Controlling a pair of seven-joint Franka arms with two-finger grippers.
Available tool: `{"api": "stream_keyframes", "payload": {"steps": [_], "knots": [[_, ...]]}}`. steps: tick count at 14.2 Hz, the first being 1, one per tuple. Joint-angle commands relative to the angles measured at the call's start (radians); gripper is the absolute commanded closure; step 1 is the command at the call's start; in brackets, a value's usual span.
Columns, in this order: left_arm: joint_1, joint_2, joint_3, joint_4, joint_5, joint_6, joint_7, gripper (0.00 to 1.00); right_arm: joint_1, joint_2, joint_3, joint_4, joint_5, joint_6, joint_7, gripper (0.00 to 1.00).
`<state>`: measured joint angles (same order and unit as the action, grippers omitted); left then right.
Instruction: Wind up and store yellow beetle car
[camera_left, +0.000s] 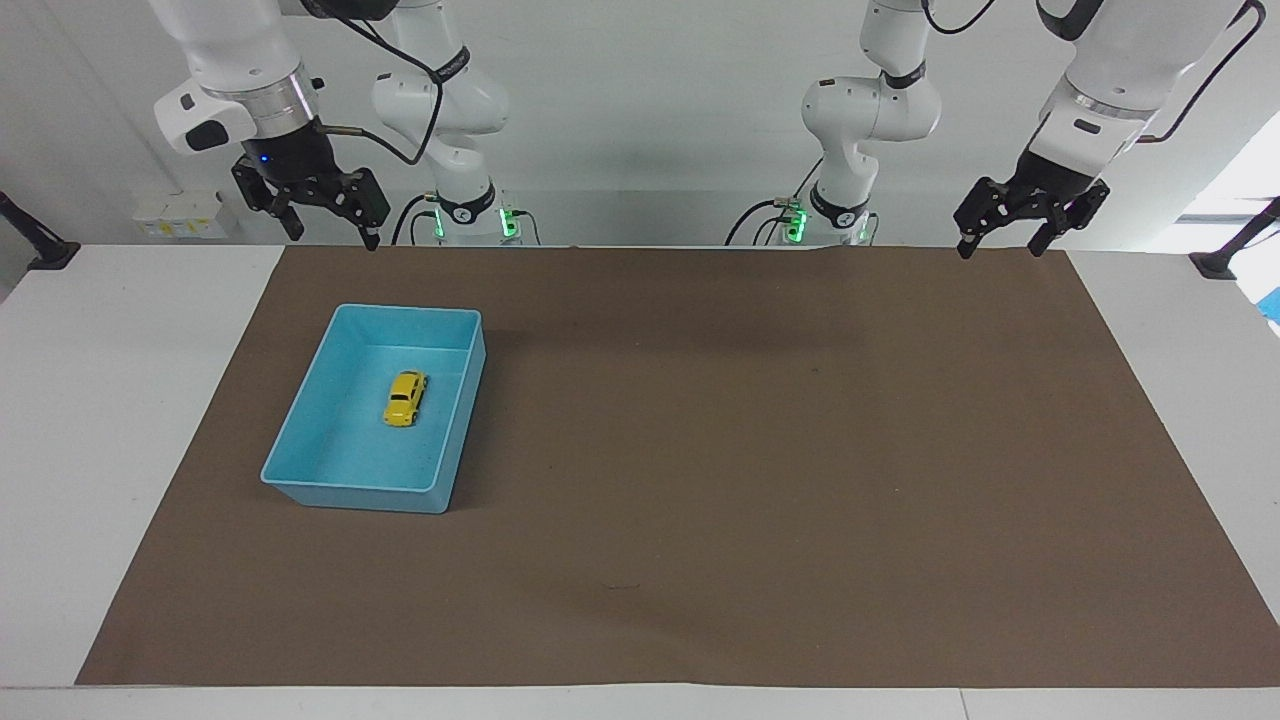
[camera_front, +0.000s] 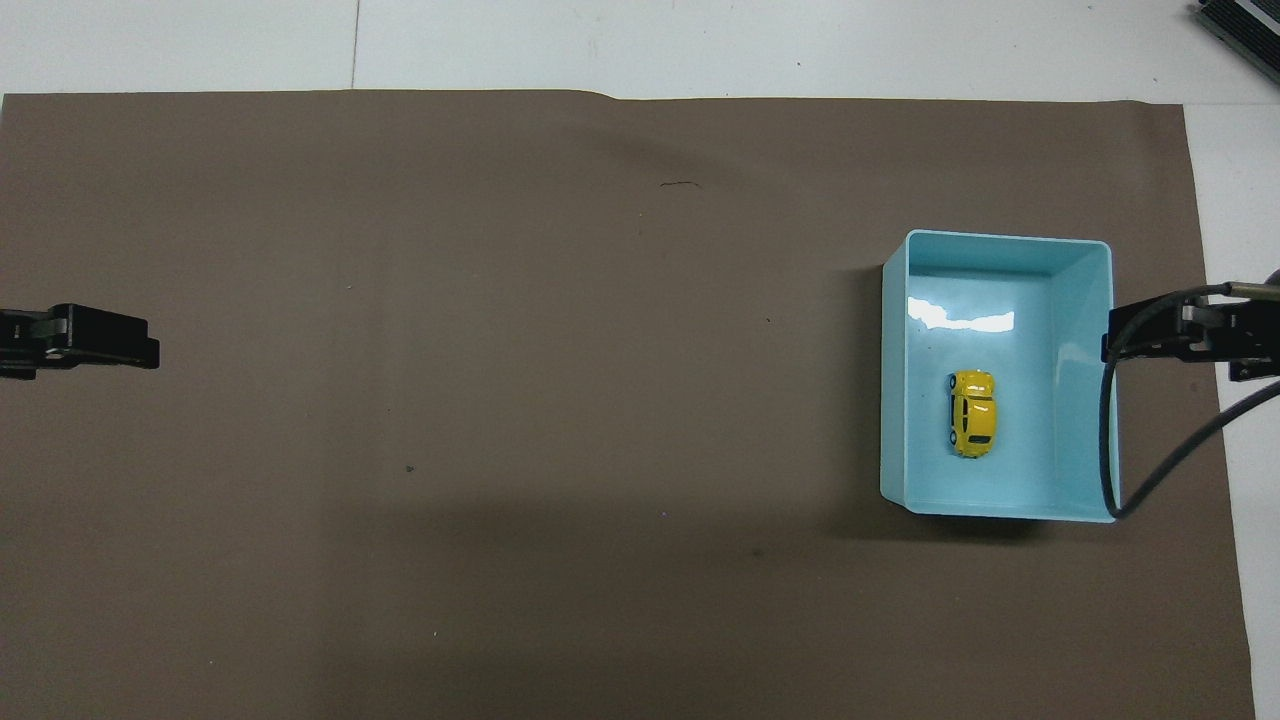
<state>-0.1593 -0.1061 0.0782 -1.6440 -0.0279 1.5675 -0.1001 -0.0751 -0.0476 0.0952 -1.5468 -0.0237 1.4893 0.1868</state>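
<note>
yellow beetle car (camera_left: 405, 397) sits on its wheels inside the light-blue bin (camera_left: 300, 420), mid-floor, touching no wall. right gripper (camera_left: 325, 225) up in the air over the mat edge on the robots' side of the bin, fingers spread, empty. left gripper (camera_left: 1000, 235) well apart from the bin at the left arm's end, waiting, fingers spread, empty.

A brown mat (camera_left: 750, 450) covers most of the white table (camera_left: 100, 450). In the overhead view, a light-blue bin (camera_front: 1085, 300) stands on the mat at 3 o'clock from the mat's centre, open side up. A small dark mark (camera_front: 680, 184) lies on the mat at 12 o'clock. In the facing view, a black clamp (camera_left: 40, 250) sits at the table's 10 o'clock corner, with a white socket box (camera_left: 180, 215) beside it at the wall. A second clamp (camera_left: 1225, 262) sits at 2 o'clock.
</note>
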Motion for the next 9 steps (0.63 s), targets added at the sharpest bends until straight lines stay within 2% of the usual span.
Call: {"api": "stream_keyframes", "payload": {"steps": [1,9], "knots": [[0.020,-0.015,-0.012,-0.004,0.008,-0.006,0.003,0.00,-0.014,-0.002,0.006,-0.004,0.025,0.009,-0.032,0.00],[0.012,-0.015,-0.018,-0.005,0.017,-0.001,0.089,0.00,-0.015,-0.009,0.005,-0.016,0.025,0.009,-0.055,0.00]]}}
